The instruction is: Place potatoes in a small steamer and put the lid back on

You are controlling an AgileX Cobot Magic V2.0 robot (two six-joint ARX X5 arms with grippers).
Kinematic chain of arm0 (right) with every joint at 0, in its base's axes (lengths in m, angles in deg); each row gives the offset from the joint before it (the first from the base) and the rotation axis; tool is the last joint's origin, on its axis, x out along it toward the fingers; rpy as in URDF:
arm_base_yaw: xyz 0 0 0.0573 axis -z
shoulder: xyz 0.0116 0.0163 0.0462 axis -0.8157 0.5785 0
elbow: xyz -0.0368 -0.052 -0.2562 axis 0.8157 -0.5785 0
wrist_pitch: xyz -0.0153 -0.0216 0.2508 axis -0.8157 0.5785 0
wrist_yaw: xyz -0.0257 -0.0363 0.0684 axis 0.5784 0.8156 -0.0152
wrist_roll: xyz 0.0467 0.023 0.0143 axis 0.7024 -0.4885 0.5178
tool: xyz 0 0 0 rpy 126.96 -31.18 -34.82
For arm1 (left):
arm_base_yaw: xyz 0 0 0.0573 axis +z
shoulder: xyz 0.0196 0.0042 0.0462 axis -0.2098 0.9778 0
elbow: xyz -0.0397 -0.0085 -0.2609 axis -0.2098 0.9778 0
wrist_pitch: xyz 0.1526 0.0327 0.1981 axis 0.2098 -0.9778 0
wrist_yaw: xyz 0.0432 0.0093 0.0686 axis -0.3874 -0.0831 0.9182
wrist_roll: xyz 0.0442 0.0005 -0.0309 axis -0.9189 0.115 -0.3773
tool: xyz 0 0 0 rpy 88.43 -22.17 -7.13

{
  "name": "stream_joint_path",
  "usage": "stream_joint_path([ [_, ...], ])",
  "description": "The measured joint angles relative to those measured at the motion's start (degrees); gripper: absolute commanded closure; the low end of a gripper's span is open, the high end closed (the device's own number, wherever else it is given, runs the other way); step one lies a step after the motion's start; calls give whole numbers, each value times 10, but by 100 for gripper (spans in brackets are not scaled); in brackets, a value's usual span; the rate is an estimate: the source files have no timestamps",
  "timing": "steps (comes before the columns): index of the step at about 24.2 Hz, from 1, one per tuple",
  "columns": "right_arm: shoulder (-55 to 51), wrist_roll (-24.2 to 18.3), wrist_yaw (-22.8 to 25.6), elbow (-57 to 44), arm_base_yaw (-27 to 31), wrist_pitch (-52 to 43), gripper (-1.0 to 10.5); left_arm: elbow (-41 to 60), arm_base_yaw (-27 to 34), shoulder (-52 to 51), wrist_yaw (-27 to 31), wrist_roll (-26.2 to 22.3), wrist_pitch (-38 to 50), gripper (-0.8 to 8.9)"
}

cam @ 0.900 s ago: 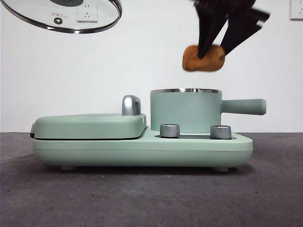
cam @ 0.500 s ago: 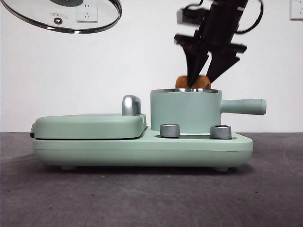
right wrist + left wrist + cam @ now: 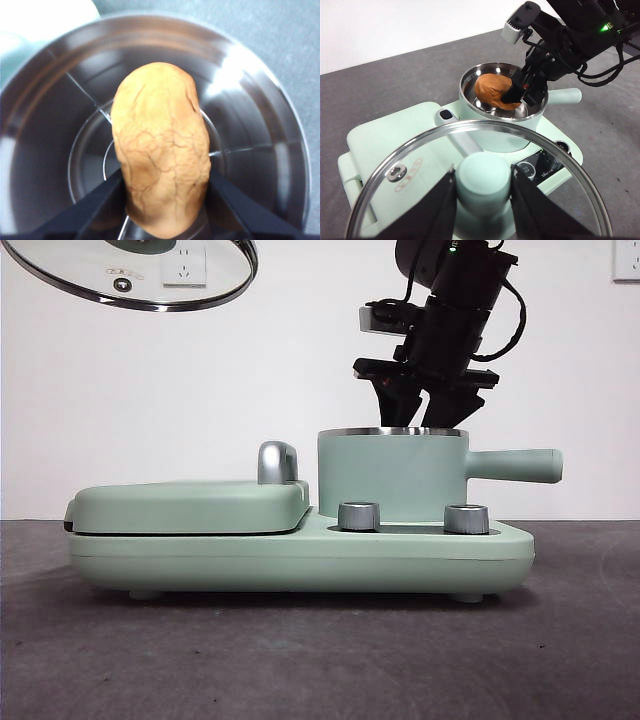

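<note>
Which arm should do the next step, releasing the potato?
Right. Its gripper is shut on the potato, down inside the small steamer. The left gripper holds the lid clear.

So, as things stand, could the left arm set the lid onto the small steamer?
Probably not yet. The left gripper holds the lid by its knob, off to one side and above, but the right gripper reaches into the small steamer, shut on the potato, blocking its mouth.

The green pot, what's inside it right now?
Inside the small steamer sits the potato, with the right pincer shut on it. Around it you see shiny steel wall. The bottom under the potato is hidden. The left pincer holds the lid off to the side.
</note>
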Motion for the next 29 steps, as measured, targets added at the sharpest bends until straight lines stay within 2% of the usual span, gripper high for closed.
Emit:
stream_joint_path([
  [4,11,0,0,1,1,-2,778,0,0,0,0,1,0,805],
  [6,11,0,0,1,1,-2,679,0,0,0,0,1,0,805],
  [11,5,0,-12,16,0,33,641,0,0,0,0,1,0,805],
  [12,-11,0,-12,23,0,42,597,0,0,0,0,1,0,805],
  [17,-149,0,-13,34,0,117,599,0,0,0,0,1,0,805],
  [20,-238,0,-12,-31,-17,98,599,0,0,0,0,2,0,805],
  [22,-312,2,-7,-101,-36,49,599,0,0,0,0,2,0,805],
  [24,-389,7,16,-184,-55,3,600,0,0,0,0,2,0,805],
  [29,-506,32,54,-332,-81,-23,601,0,0,0,0,2,0,805],
])
